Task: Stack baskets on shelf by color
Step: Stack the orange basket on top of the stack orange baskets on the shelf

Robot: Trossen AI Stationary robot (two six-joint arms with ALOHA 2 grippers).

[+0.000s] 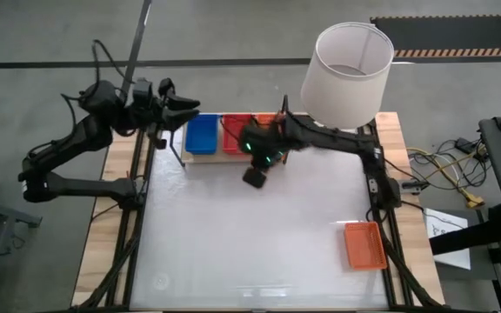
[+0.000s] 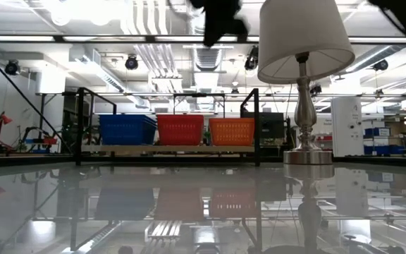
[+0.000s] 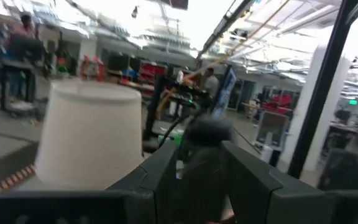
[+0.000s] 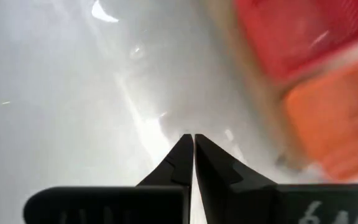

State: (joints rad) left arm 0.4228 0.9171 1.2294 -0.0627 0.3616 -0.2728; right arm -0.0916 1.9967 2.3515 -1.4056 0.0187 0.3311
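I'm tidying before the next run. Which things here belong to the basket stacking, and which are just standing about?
Job:
- blue, red, orange baskets on the shelf
- lone orange basket on the table
- right gripper, shut, empty

Standing about:
- lamp
- left gripper, waiting beside the shelf

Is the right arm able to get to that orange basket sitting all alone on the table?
Probably yes. The orange basket lies by itself on the white table, on the right arm's side, with nothing around it. The right gripper hangs empty near the shelf, fingers shut.

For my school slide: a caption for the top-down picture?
Blue, red, orange baskets on shelf; one orange basket remains.
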